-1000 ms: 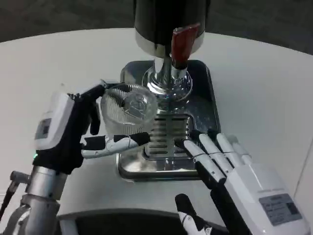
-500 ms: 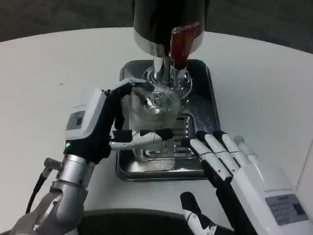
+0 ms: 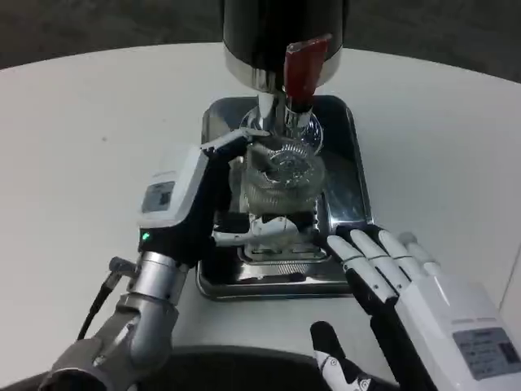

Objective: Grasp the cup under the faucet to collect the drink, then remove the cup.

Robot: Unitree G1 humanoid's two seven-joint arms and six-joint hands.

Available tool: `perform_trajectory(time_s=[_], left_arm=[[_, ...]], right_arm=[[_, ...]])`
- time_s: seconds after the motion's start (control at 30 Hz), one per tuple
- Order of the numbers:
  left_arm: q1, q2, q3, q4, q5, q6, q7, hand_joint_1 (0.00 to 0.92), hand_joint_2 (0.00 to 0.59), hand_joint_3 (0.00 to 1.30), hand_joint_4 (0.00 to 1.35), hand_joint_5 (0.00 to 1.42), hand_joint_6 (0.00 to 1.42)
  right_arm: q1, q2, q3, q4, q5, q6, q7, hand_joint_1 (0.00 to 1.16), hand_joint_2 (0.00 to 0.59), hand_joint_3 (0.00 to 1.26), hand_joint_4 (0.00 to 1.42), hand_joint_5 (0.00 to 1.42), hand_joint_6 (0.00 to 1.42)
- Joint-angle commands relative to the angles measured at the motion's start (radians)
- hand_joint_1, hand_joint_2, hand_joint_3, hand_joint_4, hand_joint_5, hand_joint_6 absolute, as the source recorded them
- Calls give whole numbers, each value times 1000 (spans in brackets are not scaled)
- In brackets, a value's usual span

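A clear ribbed cup (image 3: 282,181) stands on the metal drip tray (image 3: 346,151), right below the faucet with its red lever (image 3: 304,68) on the black dispenser (image 3: 281,37). My left hand (image 3: 195,204) grips the cup from its left side, with fingers (image 3: 264,234) wrapped around the cup's front and back. My right hand (image 3: 403,293) hovers at the tray's front right corner, fingers apart and stretched out, holding nothing.
The dispenser's chrome column (image 3: 273,110) rises just behind the cup. The white round table (image 3: 89,138) spreads wide to the left and right of the tray. Its front edge lies close to my arms.
My left hand has carried the cup to the right and further back, from the tray's left part to beneath the faucet. The right hand has drifted slightly down and right in the picture.
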Motion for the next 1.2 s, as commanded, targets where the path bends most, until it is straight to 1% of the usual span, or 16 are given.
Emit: perform_trajectory(time_s=[0.03,0.17,0.33,0.37,0.47,0.53,0.6,0.7,0.73,0.83,0.93,1.07,1.13,1.2], left_arm=[[-16,-7,-22,24,2,18,22,642,64,1001,1089,1251,1416],[-13,-1,-36,34,5,26,28,636,67,992,1078,1240,1397],[-6,8,-46,33,10,35,40,624,75,907,951,1120,1279],[-5,8,-48,32,10,36,42,620,75,881,906,1089,1235],[1,11,-53,30,10,40,45,596,84,748,734,959,1097],[5,12,-59,28,10,45,47,568,93,655,646,884,1001],[6,13,-62,28,9,47,43,522,102,552,561,837,974],[6,12,-64,28,1,44,39,463,99,414,459,797,917],[8,11,-61,26,-5,42,39,446,90,360,424,781,900],[10,12,-57,20,-13,37,36,424,84,248,332,713,832],[10,13,-56,18,-18,30,30,403,88,205,306,698,802],[19,18,-50,4,-31,9,32,327,58,179,273,656,722],[28,22,-46,-9,-42,-3,31,274,47,178,266,646,713],[56,37,-30,-44,-60,-28,32,232,43,178,266,638,691]], right_arm=[[21,7,-3,-9,2,-2,-6,523,517,156,103,82,77],[29,10,-4,-12,5,-1,-7,524,517,164,106,94,81],[35,14,-4,-15,9,0,-6,524,517,165,119,105,94],[37,15,-3,-16,9,0,-6,524,517,165,119,108,95],[42,20,-2,-19,9,1,-5,524,517,165,119,109,96],[47,24,-3,-22,11,2,-2,524,517,171,119,118,105],[51,26,-4,-25,11,2,0,524,517,173,119,122,108],[54,31,-5,-26,13,4,6,524,517,175,128,132,111],[55,33,-6,-27,14,5,8,524,517,175,128,133,111],[57,37,-11,-28,24,9,13,524,517,175,129,145,124],[60,38,-16,-28,28,10,16,524,517,175,135,165,139],[62,39,-16,-28,31,8,15,524,517,186,139,172,154],[64,39,-14,-28,33,7,13,524,517,186,140,172,155],[65,39,-14,-27,33,6,10,524,517,187,141,172,157]])
